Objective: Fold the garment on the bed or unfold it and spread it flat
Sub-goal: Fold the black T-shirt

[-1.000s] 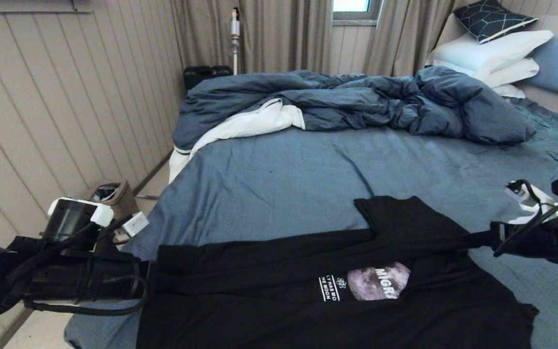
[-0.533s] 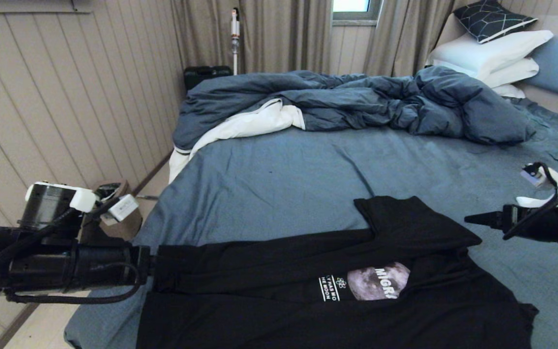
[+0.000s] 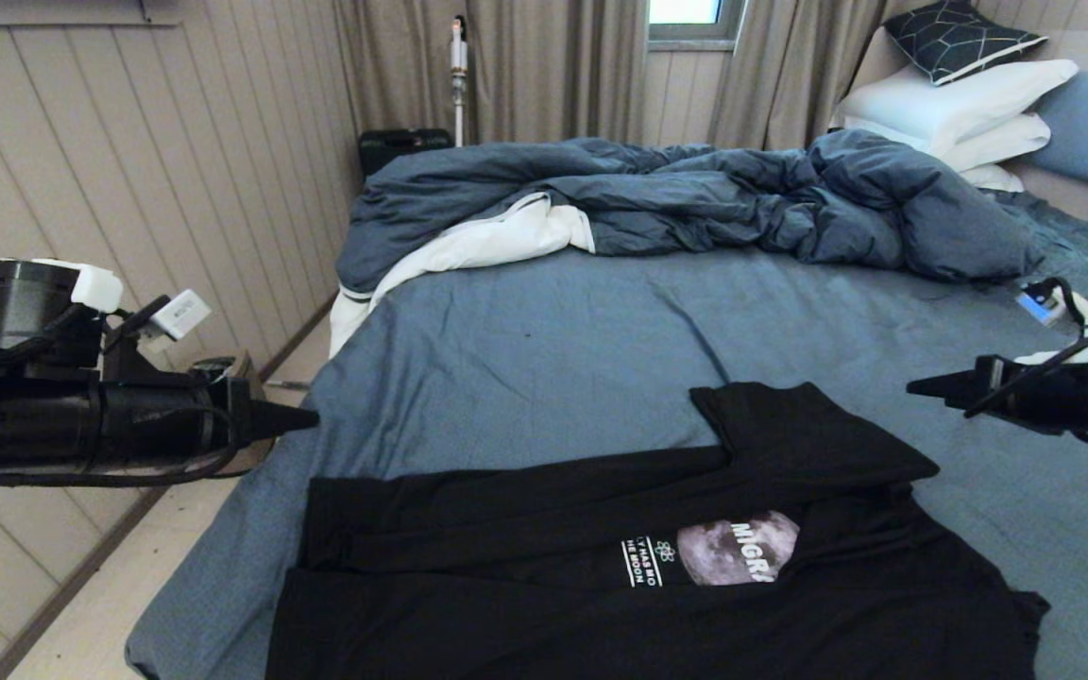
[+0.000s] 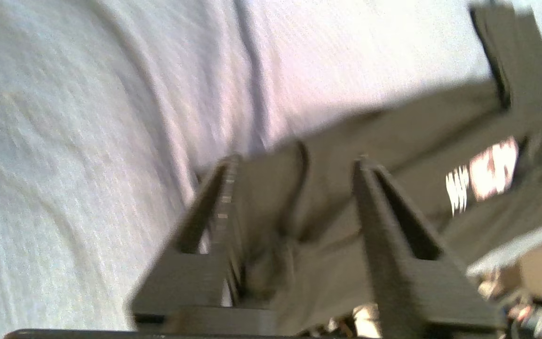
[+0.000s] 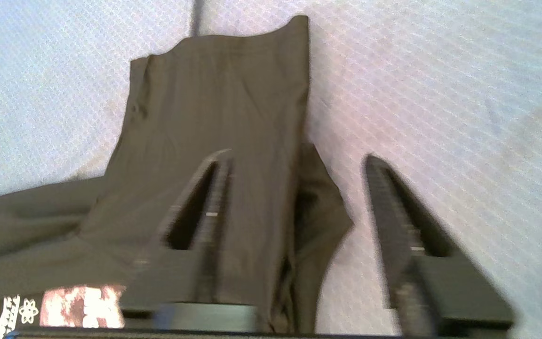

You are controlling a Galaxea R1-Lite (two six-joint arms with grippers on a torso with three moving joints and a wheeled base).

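Both grippers hang parted and empty: left gripper off the garment's left edge, right gripper beyond its sleeve; bare bed between.

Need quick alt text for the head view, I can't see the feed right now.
A black T-shirt, partly folded, lies on the bed; the open left gripper and right gripper hover clear at either side. A rumpled duvet lies beyond.
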